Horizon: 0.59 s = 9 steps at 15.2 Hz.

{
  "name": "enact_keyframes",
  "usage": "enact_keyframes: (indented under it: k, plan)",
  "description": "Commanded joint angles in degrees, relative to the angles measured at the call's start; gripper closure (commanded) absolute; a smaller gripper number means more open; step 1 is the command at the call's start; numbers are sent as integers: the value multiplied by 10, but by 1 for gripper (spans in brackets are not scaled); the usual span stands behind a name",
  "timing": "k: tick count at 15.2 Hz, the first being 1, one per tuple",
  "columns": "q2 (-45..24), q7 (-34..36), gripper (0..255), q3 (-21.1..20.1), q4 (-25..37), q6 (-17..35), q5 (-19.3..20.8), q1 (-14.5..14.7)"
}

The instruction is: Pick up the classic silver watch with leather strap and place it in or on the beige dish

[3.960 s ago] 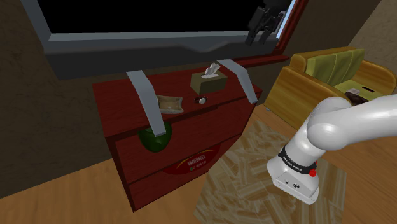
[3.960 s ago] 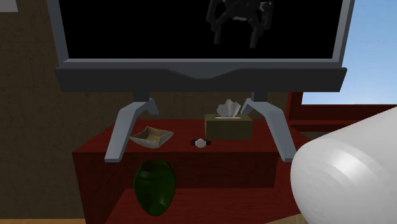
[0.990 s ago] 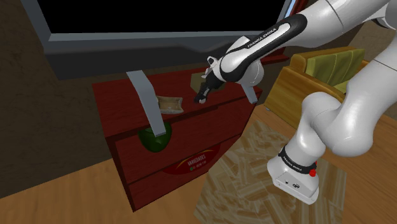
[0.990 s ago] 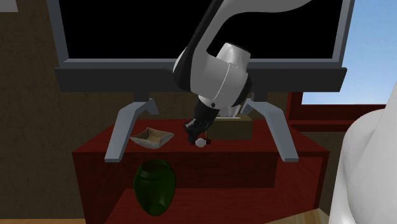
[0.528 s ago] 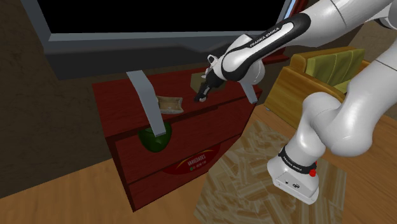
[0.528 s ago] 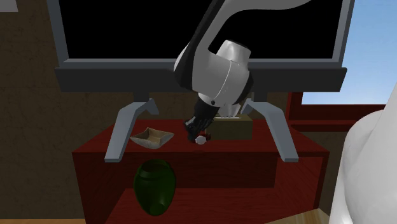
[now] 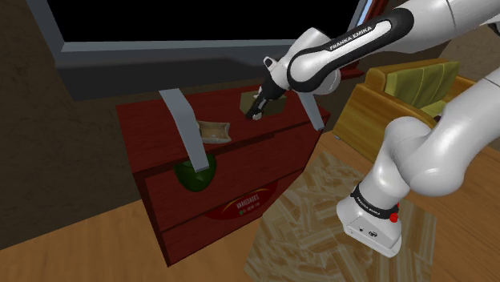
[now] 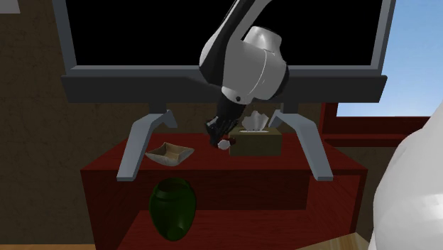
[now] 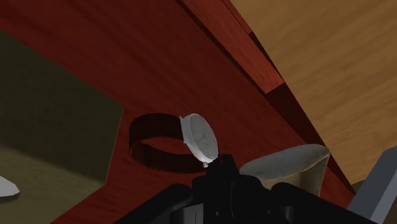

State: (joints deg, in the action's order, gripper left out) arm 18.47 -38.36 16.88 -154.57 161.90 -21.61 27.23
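Note:
The watch (image 9: 198,137), with a white round face and a dark brown strap (image 9: 156,144), hangs clear of the red cabinet top (image 7: 152,120). My gripper (image 9: 219,170) is shut on its edge. In the shoulder view the gripper (image 7: 256,111) hovers above the cabinet with the watch (image 7: 257,116) at its tip, in front of the tissue box (image 7: 272,105). The second exterior view has the watch (image 8: 224,145) under the gripper (image 8: 218,136), to the right of the beige dish (image 8: 169,152). That dish (image 7: 213,130) is shallow and square, and it lies close beside the fingers in the wrist view (image 9: 287,167).
A big TV stands on two grey slanted legs (image 7: 186,128) (image 8: 305,138) across the cabinet; the dish sits beside the left one. An olive tissue box (image 8: 255,142) is just behind the watch. A green vase (image 7: 195,175) stands on the shelf below. A yellow armchair (image 7: 409,92) stands at the right.
The gripper has risen from the cabinet top with the watch in it and shifted slightly toward the tissue box. The dish has not moved.

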Motion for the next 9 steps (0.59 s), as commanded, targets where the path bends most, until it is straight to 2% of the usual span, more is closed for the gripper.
enact_keyframes:
  k: [1, 9]
  plan:
    - [15, 19, 255, -13, 4, -19, 20, -15]
    - [58, 64, 255, -41, 31, -90, 64, -50]
